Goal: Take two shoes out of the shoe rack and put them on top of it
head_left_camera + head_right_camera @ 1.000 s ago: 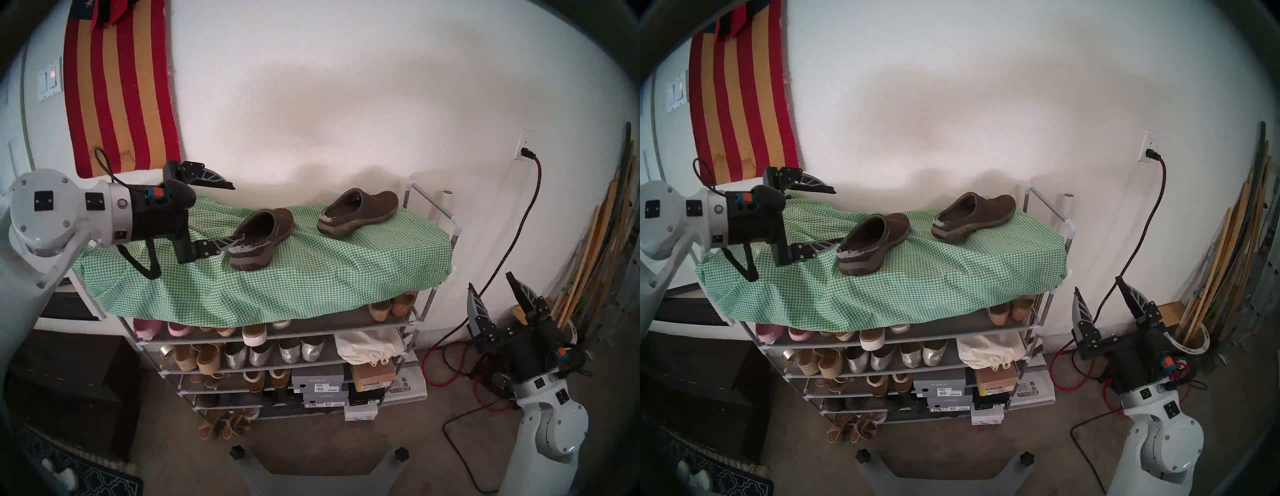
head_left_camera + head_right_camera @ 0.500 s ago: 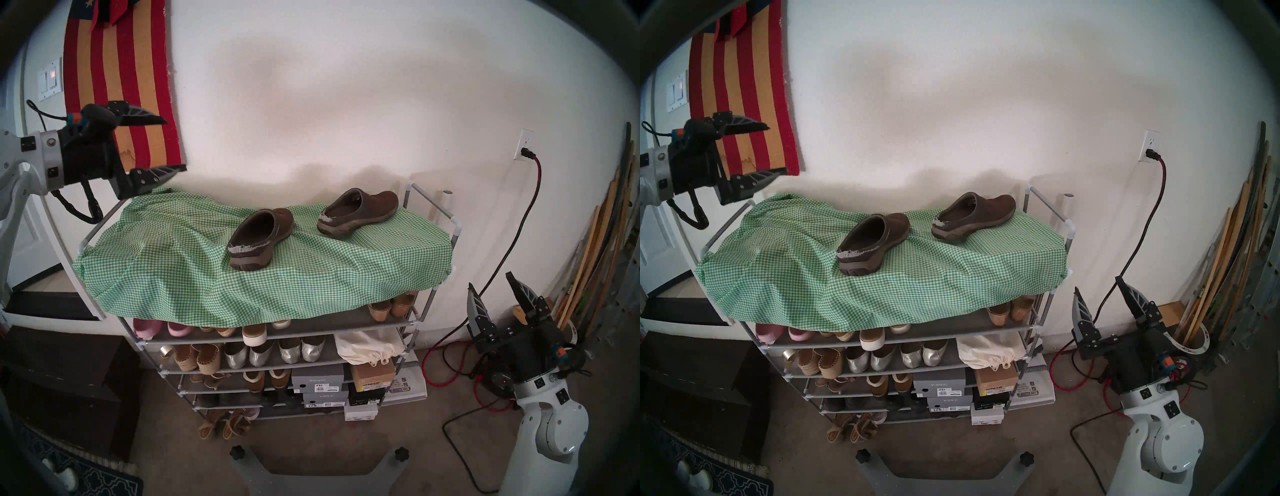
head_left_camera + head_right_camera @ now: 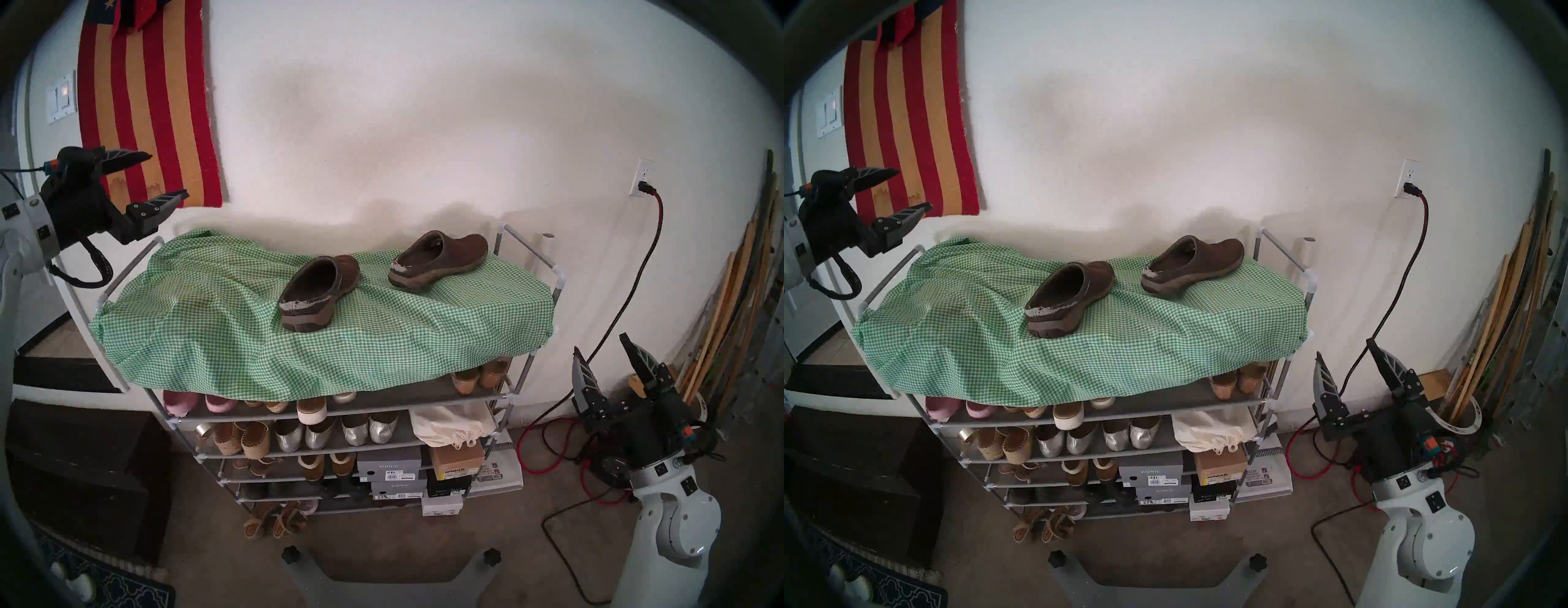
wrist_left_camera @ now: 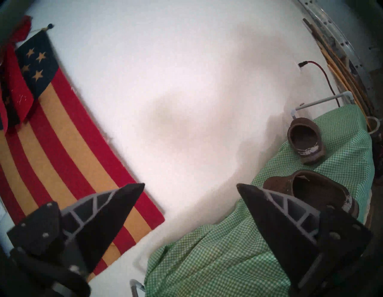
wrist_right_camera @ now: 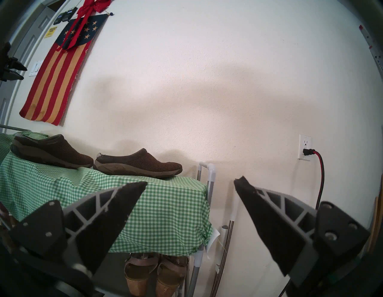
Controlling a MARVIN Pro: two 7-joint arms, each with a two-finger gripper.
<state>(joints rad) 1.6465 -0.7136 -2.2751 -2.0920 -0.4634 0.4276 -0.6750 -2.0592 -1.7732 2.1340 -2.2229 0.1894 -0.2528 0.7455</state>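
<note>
Two dark brown clogs stand apart on the green-white gingham cloth (image 3: 212, 322) on top of the shoe rack (image 3: 496, 397). The left clog (image 3: 320, 291) is near the middle, heel toward me; the right clog (image 3: 439, 259) sits at the back right. Both also show in the left wrist view, the near one (image 4: 317, 190) and the far one (image 4: 305, 139), and in the right wrist view (image 5: 49, 150) (image 5: 137, 163). My left gripper (image 3: 167, 176) is open and empty, up and left of the rack, by the wall. My right gripper (image 3: 600, 344) is open and empty, low beside the rack's right end.
Lower shelves hold silver flats (image 3: 335, 431), tan espadrilles (image 3: 242, 437), shoe boxes (image 3: 390, 465) and a cloth bag (image 3: 449, 424). A striped flag (image 3: 144, 106) hangs on the wall. A red cord (image 3: 655, 225) runs from the outlet. Wooden slats (image 3: 729, 314) lean at right. A dark chest (image 3: 80, 479) stands left.
My left gripper has pulled back off the rack top and moved up and left to beside the flag. The right arm and both clogs stay still.
</note>
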